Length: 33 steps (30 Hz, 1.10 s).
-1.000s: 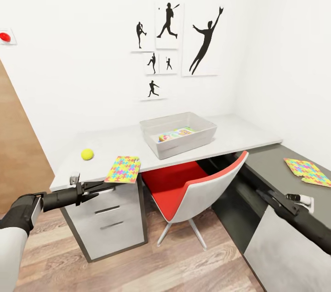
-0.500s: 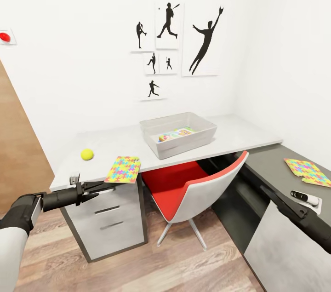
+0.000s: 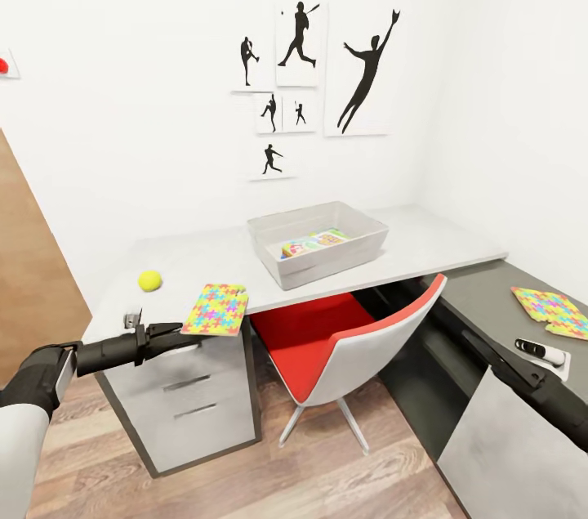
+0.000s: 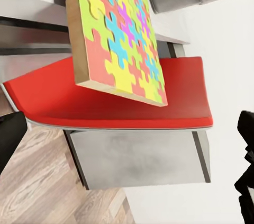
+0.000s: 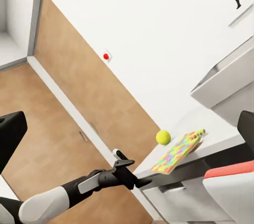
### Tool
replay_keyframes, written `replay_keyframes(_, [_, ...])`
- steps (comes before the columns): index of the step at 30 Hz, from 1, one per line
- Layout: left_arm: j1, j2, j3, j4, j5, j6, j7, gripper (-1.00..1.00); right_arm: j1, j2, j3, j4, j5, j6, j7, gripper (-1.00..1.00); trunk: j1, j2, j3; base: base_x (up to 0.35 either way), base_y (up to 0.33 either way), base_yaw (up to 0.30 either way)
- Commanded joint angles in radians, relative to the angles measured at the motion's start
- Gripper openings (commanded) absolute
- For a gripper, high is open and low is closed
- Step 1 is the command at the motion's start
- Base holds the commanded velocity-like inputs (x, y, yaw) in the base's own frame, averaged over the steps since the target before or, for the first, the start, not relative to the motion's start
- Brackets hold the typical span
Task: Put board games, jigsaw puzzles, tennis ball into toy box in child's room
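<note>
The toy box (image 3: 317,245) sat on the table (image 3: 425,245) & already had a colourful flat game inside. Far left of the box, the left gripper (image 3: 173,331) was just beside the near edge of a jigsaw puzzle (image 3: 216,309), w/ its fingers spread apart, not holding it yet. The puzzle hung a bit over the table edge. The tennis ball (image 3: 149,280) lay left of the box too, behind the puzzle. Best way, I think: slide the fingers around that hanging edge, pinch firmly, lift it flat. Right of the box, a second puzzle (image 3: 556,310) lay on the dark desk (image 3: 482,298). The right gripper was near it; can't tell if it was open or closed.
</note>
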Motion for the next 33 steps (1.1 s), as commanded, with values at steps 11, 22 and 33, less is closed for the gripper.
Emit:
replay_keyframes(11, [-0.001, -0.001, 0.005, 0.000, -0.011, 0.011, -0.008, 1.00, -0.001, 0.000, 0.000, 0.000, -0.001, 0.009, 0.002, 1.00, 0.000, -0.001, -0.001, 0.033, 0.000, 0.000])
replay_keyframes(22, [-0.001, -0.002, 0.004, 0.000, -0.011, 0.011, -0.008, 1.00, -0.001, 0.000, 0.000, 0.000, -0.001, 0.008, 0.001, 1.00, 0.000, -0.001, -0.001, 0.001, -0.082, 0.000])
replay_keyframes(33, [-0.001, -0.003, 0.004, 0.000, -0.011, 0.011, -0.008, 1.00, -0.001, 0.000, 0.001, 0.000, -0.001, 0.007, 0.001, 1.00, 0.000, -0.001, -0.001, 0.000, -0.014, 0.000])
